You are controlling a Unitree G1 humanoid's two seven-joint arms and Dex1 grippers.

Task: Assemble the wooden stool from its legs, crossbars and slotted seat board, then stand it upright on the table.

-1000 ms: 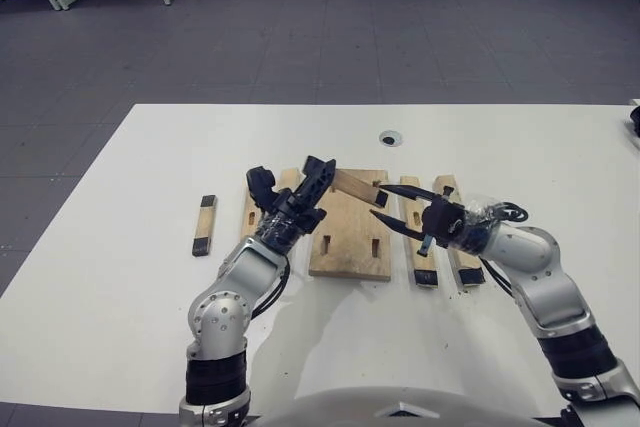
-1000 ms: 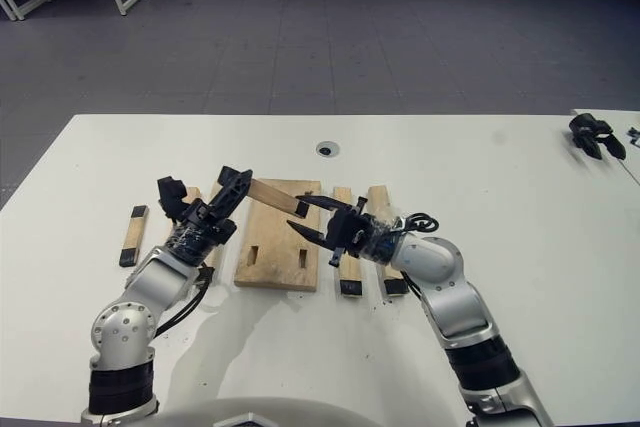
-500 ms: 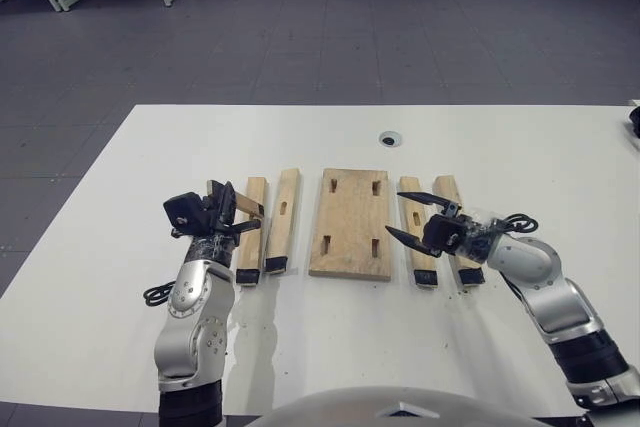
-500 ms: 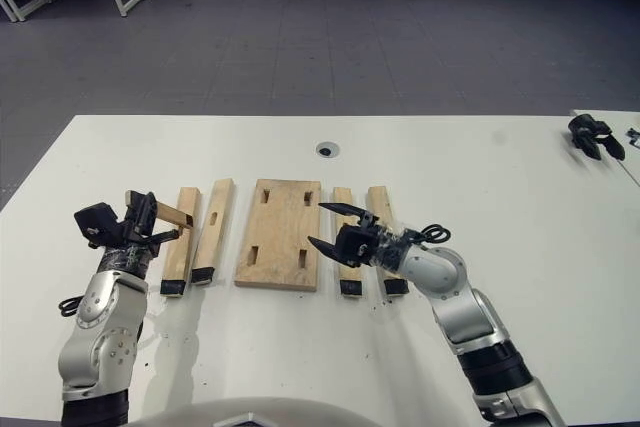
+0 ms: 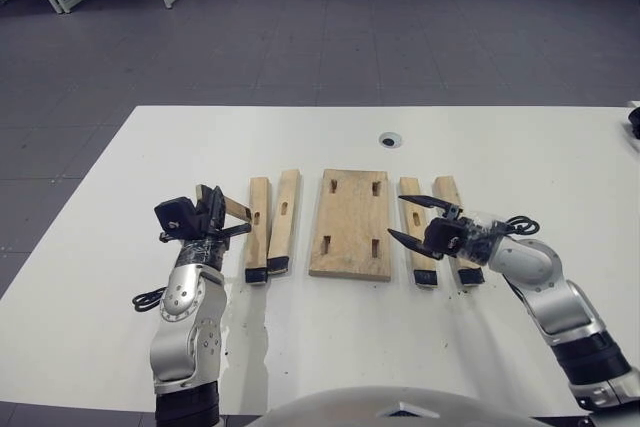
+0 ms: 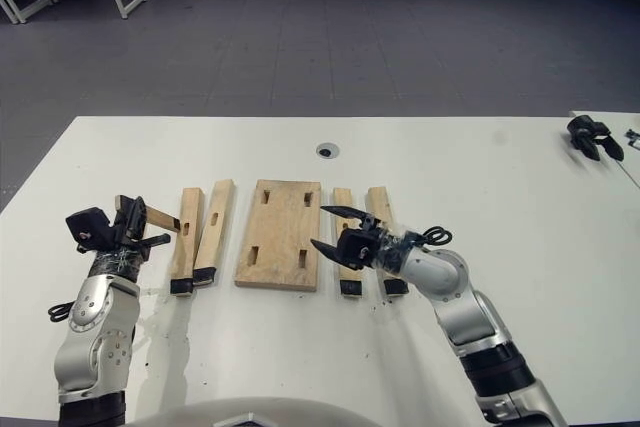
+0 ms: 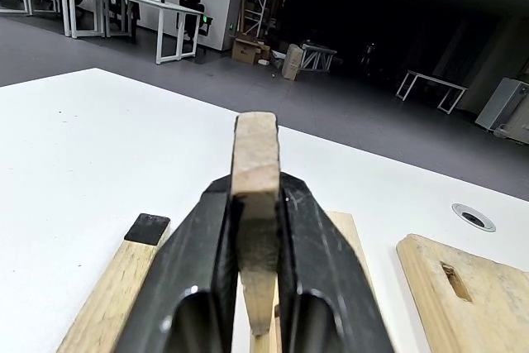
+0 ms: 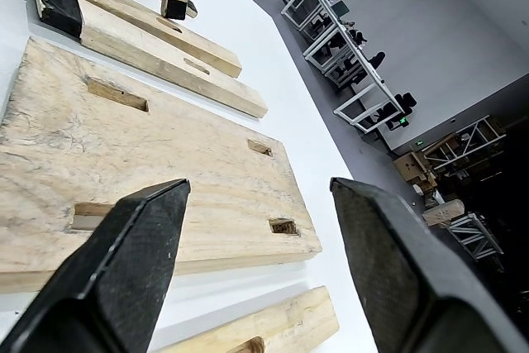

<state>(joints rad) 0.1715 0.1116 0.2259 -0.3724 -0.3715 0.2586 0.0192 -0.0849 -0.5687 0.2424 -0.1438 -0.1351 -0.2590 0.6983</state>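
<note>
Flanking one seat board lie four legs; one crossbar is held.

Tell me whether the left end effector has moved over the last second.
Yes. The left end effector, shut on a crossbar, has swung to the robot's left, from above the seat board to past the outer left leg.

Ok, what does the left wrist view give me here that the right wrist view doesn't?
Left wrist view alone: the left gripper shut on a crossbar, seen edge-on, and the cable hole in the table. Right wrist view alone: the right gripper open, facing the seat board, with all four of its slots. Both: the seat board, black-tipped legs lying beside it, and the table.
</note>
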